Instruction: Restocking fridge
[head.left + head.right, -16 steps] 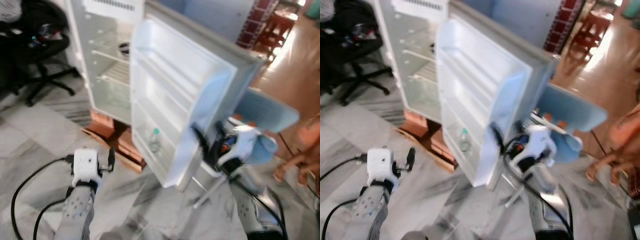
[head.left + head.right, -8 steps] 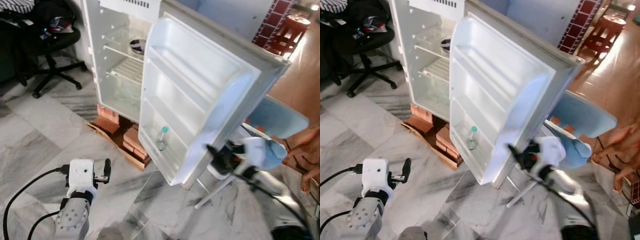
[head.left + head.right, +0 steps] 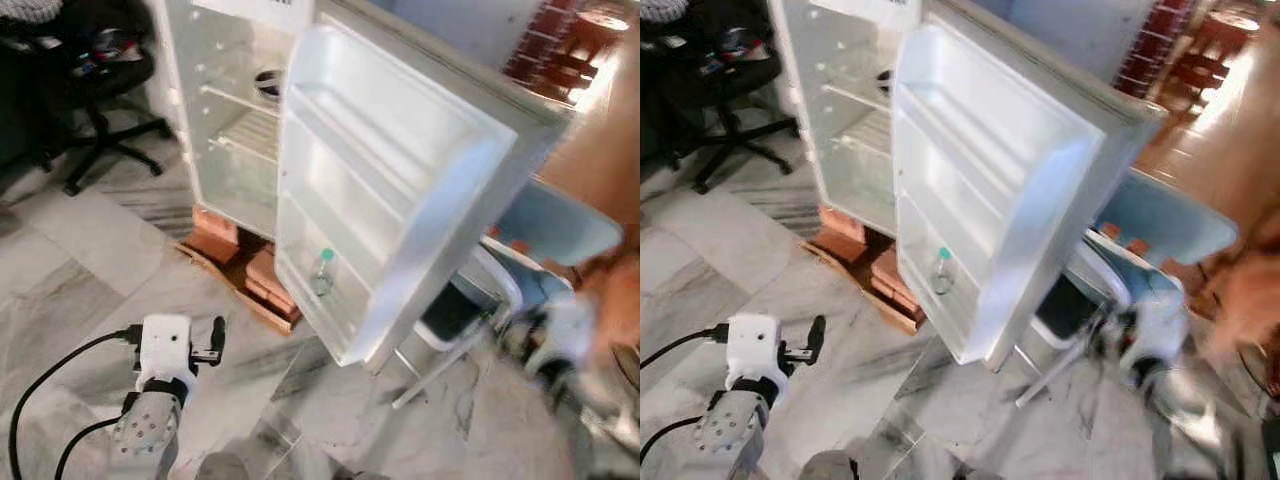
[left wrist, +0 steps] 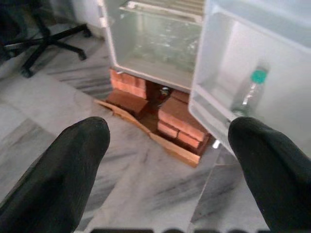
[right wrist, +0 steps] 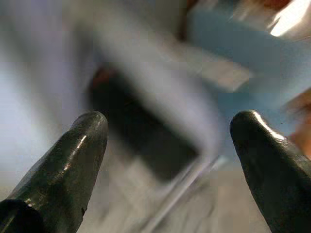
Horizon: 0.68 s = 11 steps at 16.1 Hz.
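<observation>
The left end effector is held low at the near left over the marble floor, its fingers spread apart and empty; the right end effector, blurred at the right, is likewise parted around nothing. The fridge stands open on bricks; a bottle sits in the lowest shelf of the door, whose edge swings toward a blue chair, with open floor left of it.

Head stereo downward; right wrist perhaps blurred.

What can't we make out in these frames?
- Right gripper: motion-blurred in both eye views; its pose is unclear.
- Right wrist view: background smeared beyond the fingers.
- Dark dish on the fridge shelf: partly hidden by the open door.
- Bottle in the door's bottom rack: label too small.
</observation>
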### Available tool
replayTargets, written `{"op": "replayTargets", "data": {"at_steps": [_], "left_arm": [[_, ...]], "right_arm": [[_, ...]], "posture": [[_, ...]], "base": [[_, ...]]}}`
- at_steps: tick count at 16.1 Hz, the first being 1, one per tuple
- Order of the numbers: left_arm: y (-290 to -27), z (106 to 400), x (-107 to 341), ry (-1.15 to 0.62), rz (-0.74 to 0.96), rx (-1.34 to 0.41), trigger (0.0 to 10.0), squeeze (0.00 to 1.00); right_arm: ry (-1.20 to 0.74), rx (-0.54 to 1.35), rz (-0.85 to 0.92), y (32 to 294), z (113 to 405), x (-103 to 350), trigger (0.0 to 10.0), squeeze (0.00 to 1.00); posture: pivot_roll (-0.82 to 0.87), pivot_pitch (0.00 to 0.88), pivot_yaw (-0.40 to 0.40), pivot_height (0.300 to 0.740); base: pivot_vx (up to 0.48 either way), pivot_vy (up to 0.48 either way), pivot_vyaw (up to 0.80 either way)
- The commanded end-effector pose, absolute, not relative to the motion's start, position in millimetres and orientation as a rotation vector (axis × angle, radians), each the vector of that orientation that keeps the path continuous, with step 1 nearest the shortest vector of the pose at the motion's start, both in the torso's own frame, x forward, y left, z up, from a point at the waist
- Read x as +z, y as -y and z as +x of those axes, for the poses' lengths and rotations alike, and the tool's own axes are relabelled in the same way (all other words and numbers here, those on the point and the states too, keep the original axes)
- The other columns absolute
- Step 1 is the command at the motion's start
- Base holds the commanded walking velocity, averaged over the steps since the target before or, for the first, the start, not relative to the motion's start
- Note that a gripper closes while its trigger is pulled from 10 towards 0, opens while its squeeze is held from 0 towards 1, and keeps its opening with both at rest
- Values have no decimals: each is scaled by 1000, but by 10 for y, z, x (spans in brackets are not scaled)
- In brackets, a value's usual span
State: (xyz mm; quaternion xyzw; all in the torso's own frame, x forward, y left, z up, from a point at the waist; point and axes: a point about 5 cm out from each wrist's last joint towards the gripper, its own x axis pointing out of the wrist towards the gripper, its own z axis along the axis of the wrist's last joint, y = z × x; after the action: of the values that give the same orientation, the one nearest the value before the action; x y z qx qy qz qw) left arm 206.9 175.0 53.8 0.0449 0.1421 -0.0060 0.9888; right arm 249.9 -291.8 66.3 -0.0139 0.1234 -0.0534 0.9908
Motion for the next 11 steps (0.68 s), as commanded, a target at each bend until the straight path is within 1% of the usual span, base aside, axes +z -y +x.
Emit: {"op": "replayTargets", "data": {"at_steps": [1, 2, 3, 4, 6, 7, 8, 10, 11], "left_arm": [[-1715, 2079, 551, -286, 86, -30, 10000, 0], [-1711, 2085, 553, -286, 87, -32, 10000, 0], [-1706, 2089, 550, -288, 87, -33, 10000, 0], [-1703, 2088, 553, -288, 88, -36, 10000, 0], [-1680, 2068, 539, -304, 77, -56, 10000, 0], [-1651, 2018, 523, -320, 49, -89, 10000, 0], [-1656, 1989, 513, -323, 52, -88, 10000, 0], [-1671, 1950, 484, -334, 52, -80, 10000, 0], [-1674, 1955, 475, -337, 48, -73, 10000, 0]], "right_arm": [[-154, -180, -43, 3010, 2598, 851, 10000, 0], [-93, -205, -14, 3014, 2705, 978, 10000, 0], [-14, -207, 30, 2964, 2845, 1155, 10000, 0], [50, -168, 96, 2885, 2992, 1306, 10000, 0], [112, -84, 207, 2733, 3131, 1468, 10000, 0], [161, 155, 420, 2421, 3178, 1628, 10000, 0], [201, 347, 539, 2184, 3126, 1776, 10000, 0], [237, 675, 655, 1808, 2911, 2003, 10000, 0], [229, 933, 728, 1570, 2665, 2123, 10000, 0]], "posture": [[145, 81, -74, 740], [147, 81, -74, 740], [154, 78, -76, 740], [163, 76, -79, 740], [168, 76, -80, 740], [173, 76, -85, 740], [179, 76, -89, 740], [182, 75, -92, 740], [187, 74, -96, 740]], "base": [[0, 0, 0], [0, 0, 0], [0, 0, 0], [0, 0, 0], [0, 0, 0], [0, 0, 0], [0, 0, 0], [0, 0, 0], [0, 0, 0]]}}
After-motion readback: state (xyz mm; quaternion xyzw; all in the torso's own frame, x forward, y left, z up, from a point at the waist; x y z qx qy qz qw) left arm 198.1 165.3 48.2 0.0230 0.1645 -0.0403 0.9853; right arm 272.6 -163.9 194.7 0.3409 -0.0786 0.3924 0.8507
